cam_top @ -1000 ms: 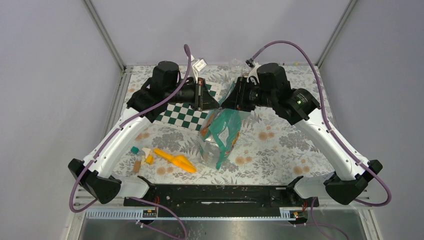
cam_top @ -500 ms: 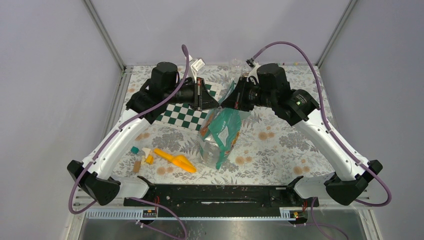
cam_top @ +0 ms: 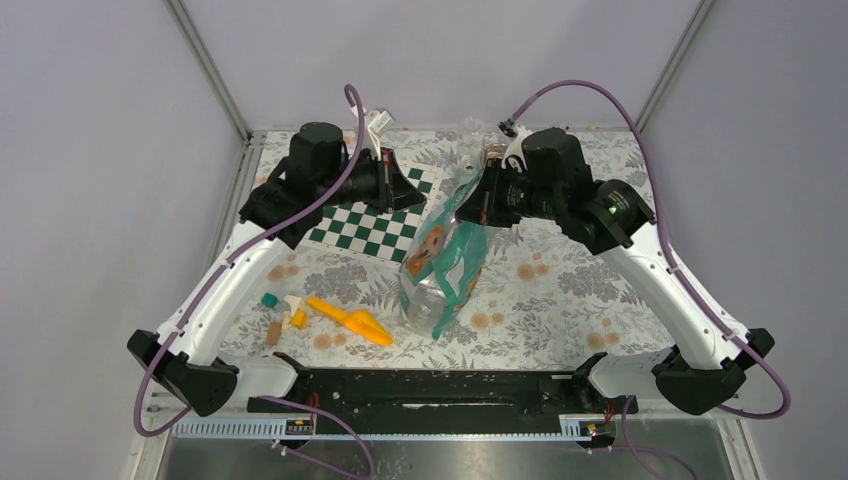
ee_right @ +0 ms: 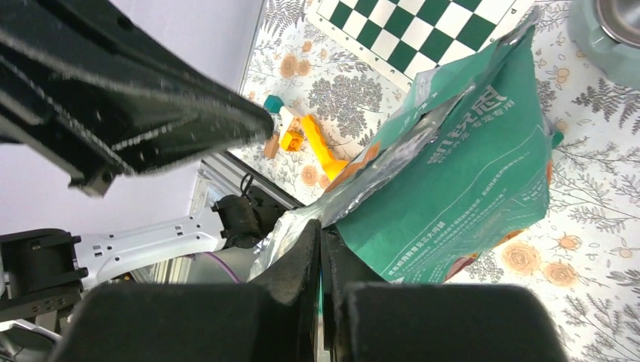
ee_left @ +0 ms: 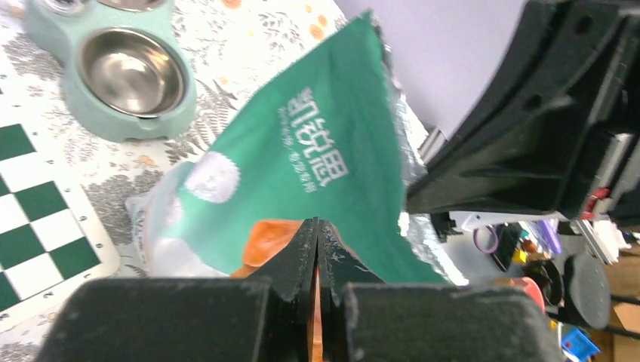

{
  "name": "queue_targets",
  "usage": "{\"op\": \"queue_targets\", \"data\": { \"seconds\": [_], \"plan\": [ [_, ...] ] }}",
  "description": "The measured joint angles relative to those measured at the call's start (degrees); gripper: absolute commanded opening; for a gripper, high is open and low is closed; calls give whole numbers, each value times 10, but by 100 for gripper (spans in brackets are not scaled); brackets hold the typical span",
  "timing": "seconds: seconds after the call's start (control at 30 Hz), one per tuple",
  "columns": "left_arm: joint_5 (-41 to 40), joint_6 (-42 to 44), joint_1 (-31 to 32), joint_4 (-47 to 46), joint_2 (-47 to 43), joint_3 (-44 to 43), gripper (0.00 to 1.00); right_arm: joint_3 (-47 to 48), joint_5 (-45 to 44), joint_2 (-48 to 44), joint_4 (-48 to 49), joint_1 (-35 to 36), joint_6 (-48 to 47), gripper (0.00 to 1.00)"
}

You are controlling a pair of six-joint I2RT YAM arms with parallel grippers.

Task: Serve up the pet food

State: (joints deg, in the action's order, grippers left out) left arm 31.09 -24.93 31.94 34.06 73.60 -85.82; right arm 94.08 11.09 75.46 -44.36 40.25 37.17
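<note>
Both tools closed: right tool [ee_right: 318,228] pinches bag [ee_right: 468,173] rim, left tool [ee_left: 317,226] empty; kibble hidden.

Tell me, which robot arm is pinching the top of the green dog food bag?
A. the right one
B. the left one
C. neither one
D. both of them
A: the right gripper is shut on the top edge of the bag, while the left gripper, also shut, hangs apart from it above the checkered mat.
</note>
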Motion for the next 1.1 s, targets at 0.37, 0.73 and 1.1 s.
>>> {"op": "queue_targets", "data": {
  "seconds": [0.37,0.73,1.1],
  "plan": [
    [22,-17,-8,-11,-2,-9,46,-2,9,-10,-2,0,-26,0],
    [99,-40,14,-36,2,11,32,-117,56,-51,162,-2,-5,0],
    [103,-20,13,-24,9,11,10,-156,66,-73,213,-3,-2,0]
  ]
}}
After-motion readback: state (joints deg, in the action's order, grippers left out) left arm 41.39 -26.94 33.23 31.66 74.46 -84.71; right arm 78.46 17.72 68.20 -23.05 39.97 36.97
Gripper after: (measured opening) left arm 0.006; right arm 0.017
